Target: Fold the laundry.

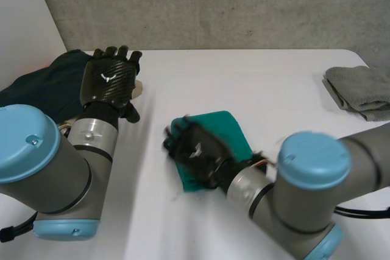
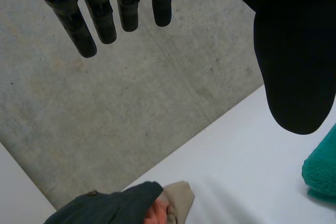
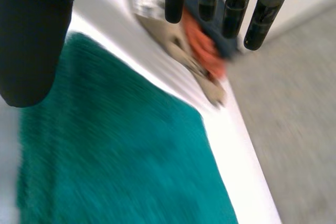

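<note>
- Green towel lies folded near the middle of the white table, a little toward six o'clock.
- My right hand is over the towel's seven-o'clock part. Its fingers are straight and the thumb is spread wide, grasping nothing. The towel is under my palm, but I cannot tell whether I touch it.
- My left hand is raised at ten o'clock from the towel. It is released, with its fingers straight and apart from the thumb, holding nothing.
- A dark blue garment pile sits at the table's nine o'clock, just beside my left hand. A beige cloth and a bit of orange stick out of it.
- A grey folded cloth lies at the table's three o'clock, well apart from the towel.
</note>
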